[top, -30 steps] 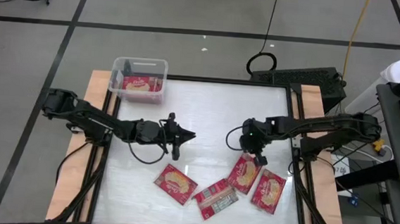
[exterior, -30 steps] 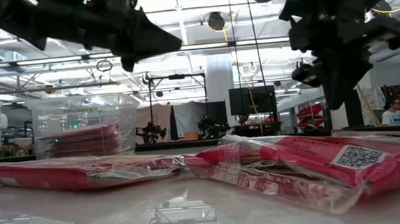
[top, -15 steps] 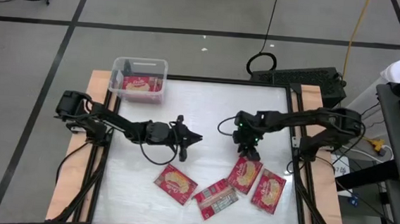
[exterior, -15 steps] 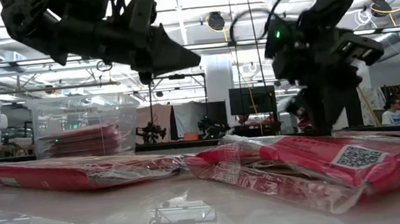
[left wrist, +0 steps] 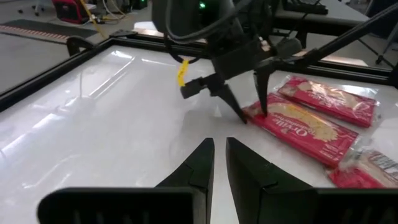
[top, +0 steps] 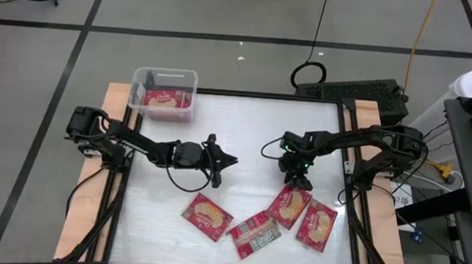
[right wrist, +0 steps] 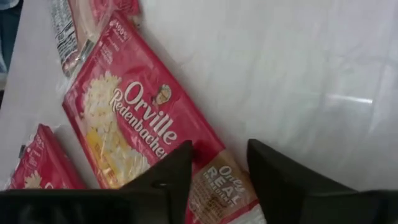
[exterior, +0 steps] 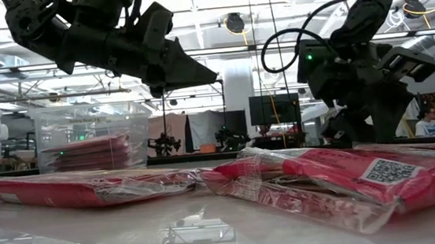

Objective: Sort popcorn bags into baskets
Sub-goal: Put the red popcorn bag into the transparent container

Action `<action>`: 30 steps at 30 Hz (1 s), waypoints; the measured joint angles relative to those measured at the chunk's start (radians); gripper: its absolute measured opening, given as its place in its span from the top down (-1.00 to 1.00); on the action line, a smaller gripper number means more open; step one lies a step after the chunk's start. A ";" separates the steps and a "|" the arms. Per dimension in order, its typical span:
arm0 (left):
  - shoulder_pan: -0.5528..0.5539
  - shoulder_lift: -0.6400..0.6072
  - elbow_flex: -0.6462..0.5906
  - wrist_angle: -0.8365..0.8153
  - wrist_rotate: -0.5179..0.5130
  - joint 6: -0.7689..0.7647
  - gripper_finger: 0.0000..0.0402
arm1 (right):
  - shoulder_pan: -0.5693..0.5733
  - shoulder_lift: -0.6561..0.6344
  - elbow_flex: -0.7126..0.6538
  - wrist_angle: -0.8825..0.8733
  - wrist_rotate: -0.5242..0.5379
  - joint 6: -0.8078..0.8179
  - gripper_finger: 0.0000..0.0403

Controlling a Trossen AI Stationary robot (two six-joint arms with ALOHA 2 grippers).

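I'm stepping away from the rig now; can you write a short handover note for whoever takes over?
Right gripper: open, fingers straddling the near end of a popcorn bag, not gripping yet.
Left gripper: nearly shut, empty, hovering mid-table.
Done: bags already in the clear bin at the table's far left corner.
Left: four bags on the table, at, the one under the right gripper, and.

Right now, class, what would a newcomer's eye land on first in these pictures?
Four red popcorn bags lie loose along the white table's near edge. The right claw, fingers open, is down over the end of one Orville Redenbacher bag. At the far left corner, a clear bin already holds red packets.
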 joint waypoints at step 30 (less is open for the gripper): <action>0.022 0.000 0.000 0.050 0.024 -0.028 0.77 | 0.017 -0.369 -0.019 0.145 0.215 0.224 1.00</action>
